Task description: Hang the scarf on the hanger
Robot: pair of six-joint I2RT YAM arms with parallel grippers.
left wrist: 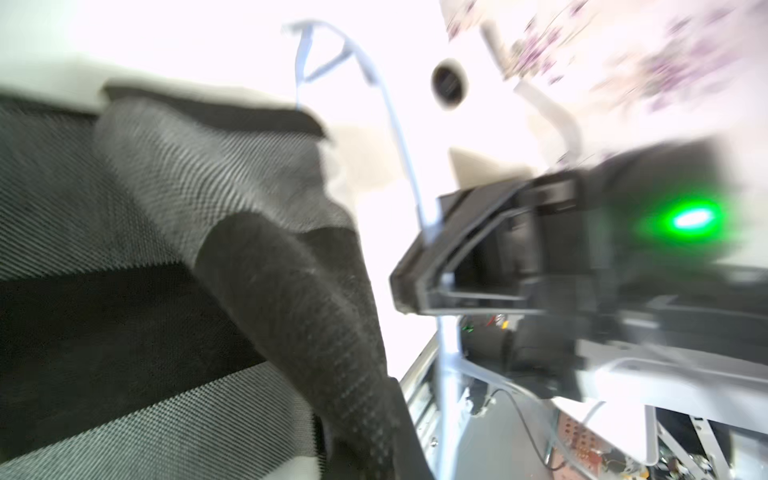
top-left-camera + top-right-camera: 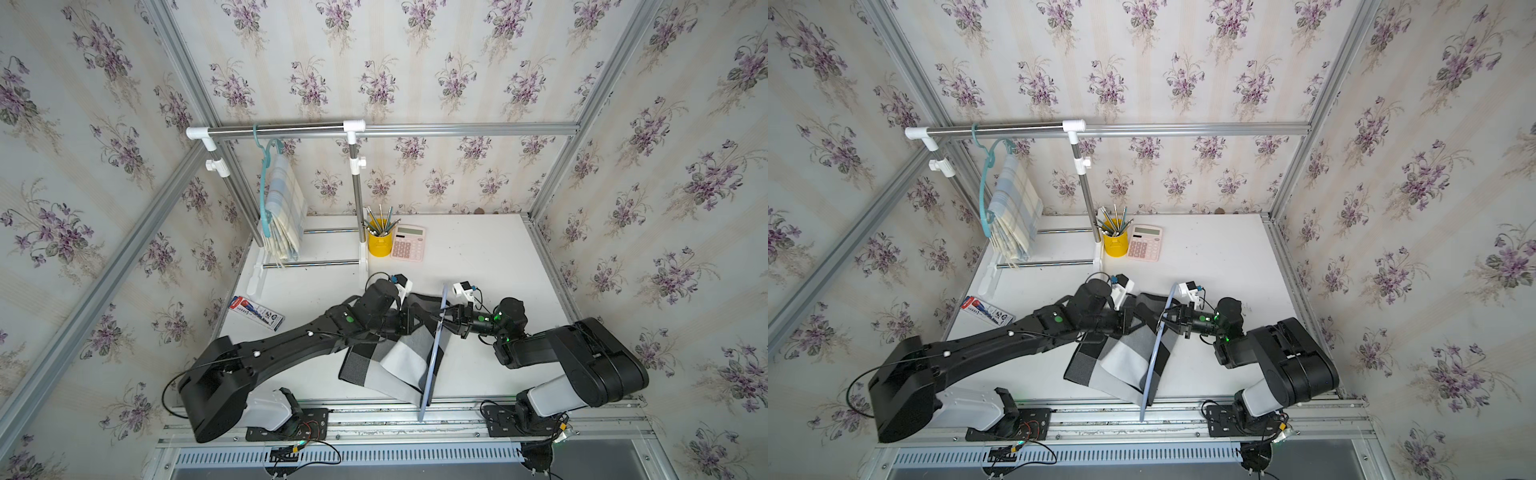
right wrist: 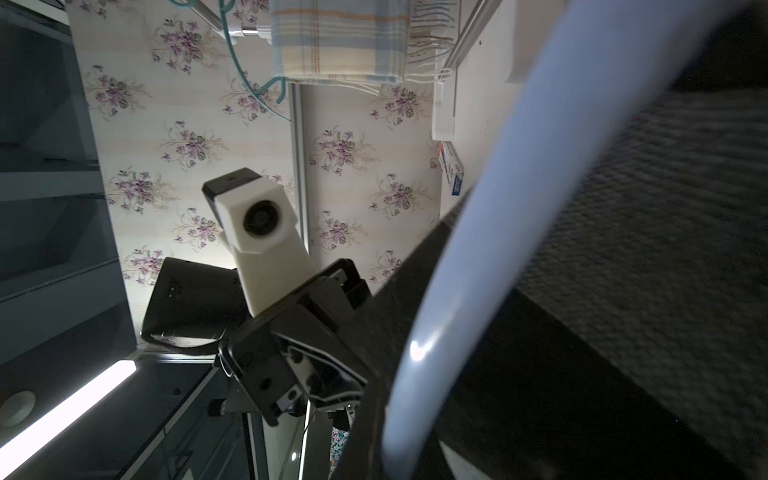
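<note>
The grey, black and white scarf is mostly slumped on the white table, front and centre. One end is bunched up off the surface, right where the left gripper is. That gripper is clamped shut with the fabric pinched in it. The left wrist view is blurry, but it shows the scarf bunched right up against that camera.

Just beside it, the pale blue hanger stands edge-on along the scarf's right side, its lower end past the table's front edge. In both top views a bit of scarf shows on the far side of the hanger. I honestly can't tell if it's threaded through or just lying behind.

The right gripper faces the left one, closed tight on the hanger's thin bar, which the left wrist view shows too.

Further back on the left, a rack holds a teal hanger with a plaid blue scarf on it. A yellow pencil cup and a pink calculator sit next to it. A small box lies near the table's left edge.
</note>
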